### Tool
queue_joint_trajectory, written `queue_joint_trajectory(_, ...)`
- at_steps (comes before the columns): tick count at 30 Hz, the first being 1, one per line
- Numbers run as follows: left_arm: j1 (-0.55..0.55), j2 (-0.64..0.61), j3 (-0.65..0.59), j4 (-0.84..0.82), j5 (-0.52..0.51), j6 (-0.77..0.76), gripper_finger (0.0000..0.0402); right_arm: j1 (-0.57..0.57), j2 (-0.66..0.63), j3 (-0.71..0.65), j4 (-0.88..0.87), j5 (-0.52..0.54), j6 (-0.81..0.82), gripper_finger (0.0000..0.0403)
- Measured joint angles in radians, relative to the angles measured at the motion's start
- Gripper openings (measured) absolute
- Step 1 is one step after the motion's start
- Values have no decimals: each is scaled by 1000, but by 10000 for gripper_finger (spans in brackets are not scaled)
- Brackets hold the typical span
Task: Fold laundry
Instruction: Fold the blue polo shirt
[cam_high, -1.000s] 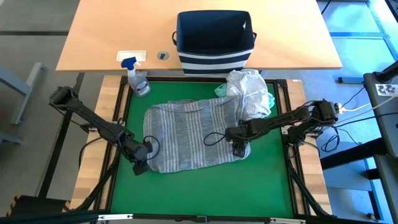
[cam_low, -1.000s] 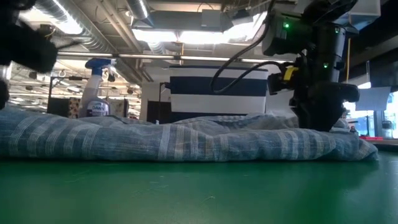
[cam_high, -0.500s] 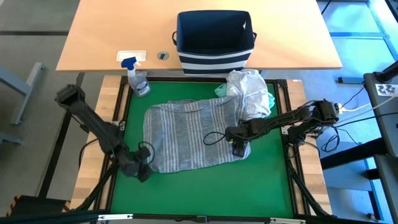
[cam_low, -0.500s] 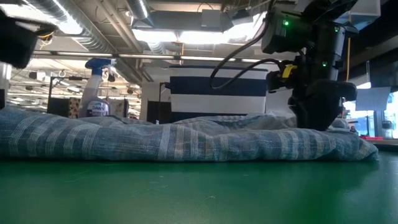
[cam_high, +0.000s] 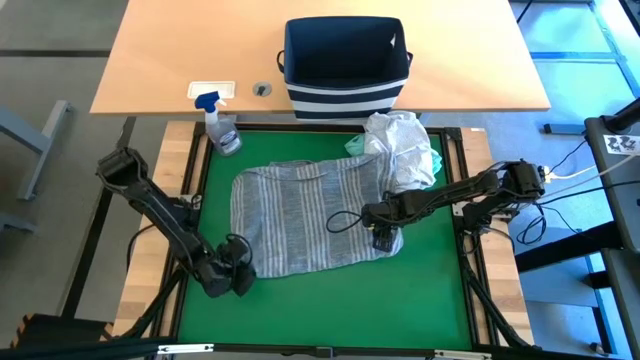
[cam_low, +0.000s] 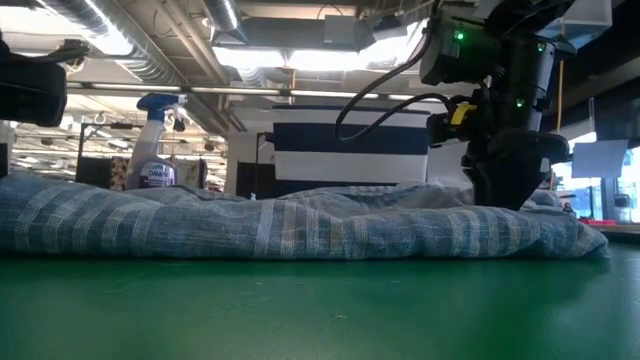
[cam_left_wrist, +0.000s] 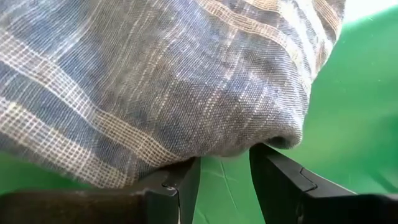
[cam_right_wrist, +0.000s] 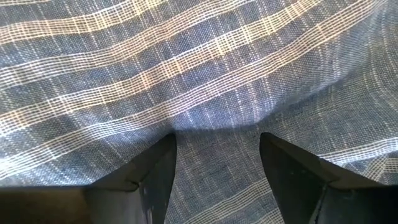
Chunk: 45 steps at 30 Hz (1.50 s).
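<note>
I am looking level across the green mat (cam_low: 320, 310) filling the bottom of the frame, where the grey-blue striped shirt (cam_low: 290, 225) is lying in a long low band from edge to edge. At the right of the frame my right gripper (cam_low: 508, 180) is coming down from above and pressing onto the shirt. Behind, a spray bottle (cam_low: 157, 145) is standing at the upper left, and the navy-and-white striped basket (cam_low: 350, 150) is sitting mid-frame.

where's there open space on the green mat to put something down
The near strip of green mat, below the striped shirt and between both grippers, is bare. So is the right edge, below the white t-shirt. The far side is crowded: garments, spray bottle, basket.
</note>
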Motion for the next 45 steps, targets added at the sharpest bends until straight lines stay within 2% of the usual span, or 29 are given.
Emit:
queue_joint_trajectory(6, 0, 0, 0, 8, -26, 111, 113, 0, 0, 0, 2, 0, -1, 232)
queue_joint_trajectory(10, -2, 0, 0, 9, -13, 176, 48, 0, 0, 0, 3, 0, -2, 232)
queue_joint_trajectory(11, -4, 0, 0, 9, 3, 191, 26, 0, 0, 0, 2, 0, -3, 232)
queue_joint_trajectory(13, -4, -1, 0, 8, 74, 227, 9, 0, 0, 0, 2, 0, -3, 232)
queue_joint_trajectory(19, -5, -45, 9, -49, 368, 345, 4, 0, 0, 0, 2, 0, -8, 232)
queue_joint_trajectory(24, -4, -49, 10, -91, 448, 369, 13, 0, 0, 0, 2, 1, -27, 232)
queue_joint_trajectory(29, 5, -49, 10, -93, 458, 365, 18, 0, 0, 0, 5, -7, -29, 232)
queue_joint_trajectory(34, 5, -49, 10, -93, 443, 355, 12, 8, -13, 9, 3, -145, -86, 232)
queue_joint_trajectory(40, 5, -49, 10, -89, 446, 336, 11, 30, -126, 29, -105, -237, -138, 232)
queue_joint_trajectory(45, 4, -49, 10, -87, 428, 336, 17, 81, -186, 29, -113, -256, -76, 232)
